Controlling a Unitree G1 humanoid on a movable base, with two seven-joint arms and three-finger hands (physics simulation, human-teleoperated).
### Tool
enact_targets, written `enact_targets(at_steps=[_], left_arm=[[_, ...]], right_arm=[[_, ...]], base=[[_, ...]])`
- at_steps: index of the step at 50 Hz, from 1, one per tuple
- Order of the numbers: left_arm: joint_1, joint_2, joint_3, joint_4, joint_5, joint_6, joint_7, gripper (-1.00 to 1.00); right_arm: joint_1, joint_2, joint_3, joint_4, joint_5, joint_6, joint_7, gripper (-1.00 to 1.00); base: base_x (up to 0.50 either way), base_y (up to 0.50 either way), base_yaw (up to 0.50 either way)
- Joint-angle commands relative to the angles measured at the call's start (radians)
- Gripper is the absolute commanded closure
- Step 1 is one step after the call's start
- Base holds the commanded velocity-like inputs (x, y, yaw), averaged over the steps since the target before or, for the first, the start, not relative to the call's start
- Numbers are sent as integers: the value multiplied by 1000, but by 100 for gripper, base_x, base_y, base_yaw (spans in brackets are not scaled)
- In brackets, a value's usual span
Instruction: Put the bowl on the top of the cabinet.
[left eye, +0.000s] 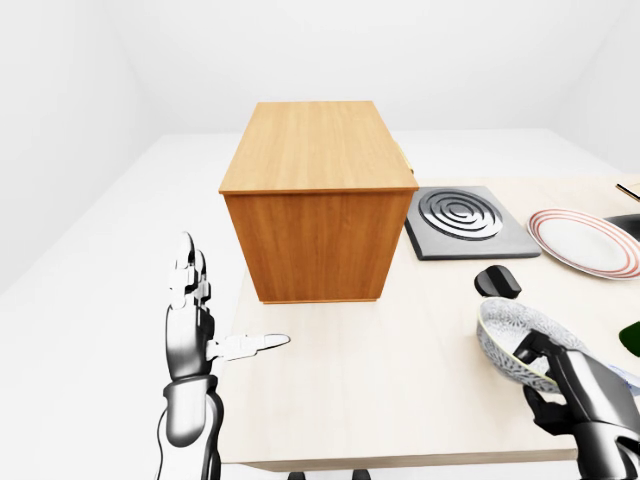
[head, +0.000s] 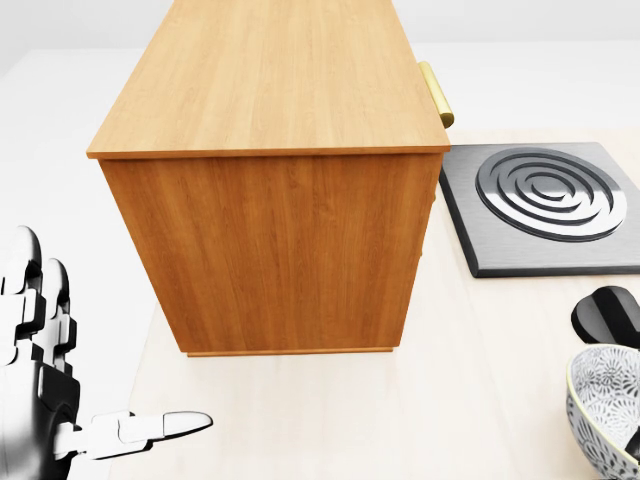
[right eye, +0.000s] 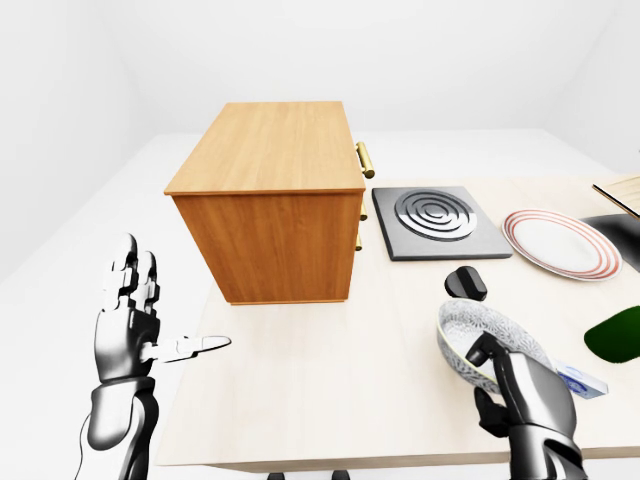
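The patterned bowl (right eye: 487, 345) is gripped at its near rim by the right hand (right eye: 525, 395) and held tilted at the lower right of the right-eye view, above the pale table (right eye: 330, 370) — whether it clears the surface cannot be told from these views. The left hand (left eye: 190, 320) is held upright and released at the lower left, fingers spread and thumb pointing toward the wooden cabinet (left eye: 315, 200), which stands on the table well apart from the bowl. To the cabinet's right a grey burner plate (left eye: 465, 222) and a red-rimmed plate (left eye: 585, 242) are seen — a black knob-like object (left eye: 497, 282) lies just above the bowl.
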Motion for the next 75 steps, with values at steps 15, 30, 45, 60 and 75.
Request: enact_targets(at_steps=[15,30,45,60,75], left_arm=[[-2,0,0,5,-4,0,-1,-100],[0,0,-3,0,-2,0,-3,-100],[0,1,-3,-2,-4,0,-5,-100],[-6,0,-1,0,-5,0,-2,-100],[-2,1,-3,-3,-9,0,-6,-100]], right_arm=[[-136,14,-204,-499,293,0,401,100],[-521,-350,57,-219,77,0,358,100],[-1068,-592,336,611,-39,40,52,100],[-1601,-625,518,1447,-170,0,-302,100],[-1808,-589,579,1627,-284,0,-378,100]], base=[[0,0,0],[0,0,0],[0,0,0],[0,0,0],[0,0,0]])
